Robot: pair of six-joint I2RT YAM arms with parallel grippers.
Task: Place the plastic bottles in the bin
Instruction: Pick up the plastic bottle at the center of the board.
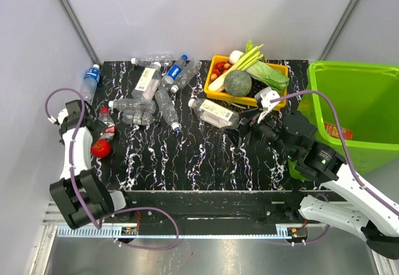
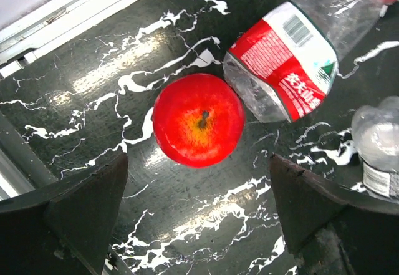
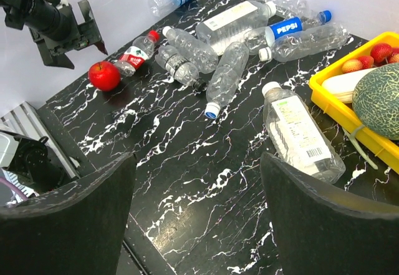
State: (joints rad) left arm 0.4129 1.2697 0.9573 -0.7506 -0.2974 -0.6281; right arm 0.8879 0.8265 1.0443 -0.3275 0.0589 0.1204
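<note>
The left tool [image 2: 198,181] is wide open and holds nothing. It hangs over a red apple [image 2: 198,120]. A red-label bottle [image 2: 283,60] lies flat just beside the apple, its cap pointing away from it. The right tool [image 3: 198,169] is open too, and empty. Near it a white-label bottle [image 3: 299,139] lies flat on the desk [image 3: 206,131], cap toward the other bottles [image 1: 148,82]. The green bin [image 1: 352,67] stands at the desk's right end.
</note>
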